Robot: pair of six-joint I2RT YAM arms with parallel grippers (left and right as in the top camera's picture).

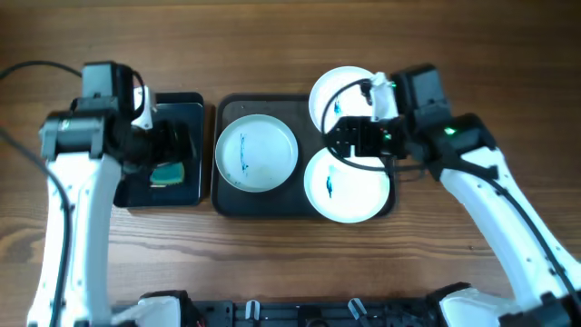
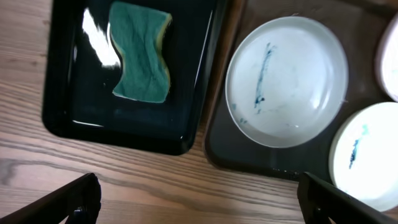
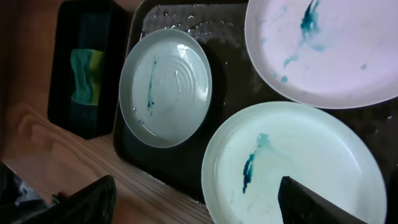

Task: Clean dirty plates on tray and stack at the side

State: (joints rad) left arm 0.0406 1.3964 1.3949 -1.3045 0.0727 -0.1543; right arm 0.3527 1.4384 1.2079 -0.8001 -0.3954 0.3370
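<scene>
A green sponge (image 2: 142, 53) is lying in a small black tray (image 2: 62, 118) at the top left. Light is shining on the tray beside it. Just to the right, a big dark tray (image 2: 230, 149) is sitting on the wooden table (image 2: 155, 180). A white plate (image 2: 286, 81) with a blue-green streak is resting in it. A second smeared plate (image 2: 367, 155) is peeking in at the lower right. A third plate (image 2: 388, 59) is showing at the right edge. The left gripper (image 2: 199, 211) is holding its black fingers (image 2: 68, 202) wide apart, gripping nothing.

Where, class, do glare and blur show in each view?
Overhead: even light, the near plate washed out white. Left wrist: a bright glare patch on the black tray, jaws blurred at the bottom corners. Right wrist: wet glints on the grey tray, jaws blurred.
</scene>
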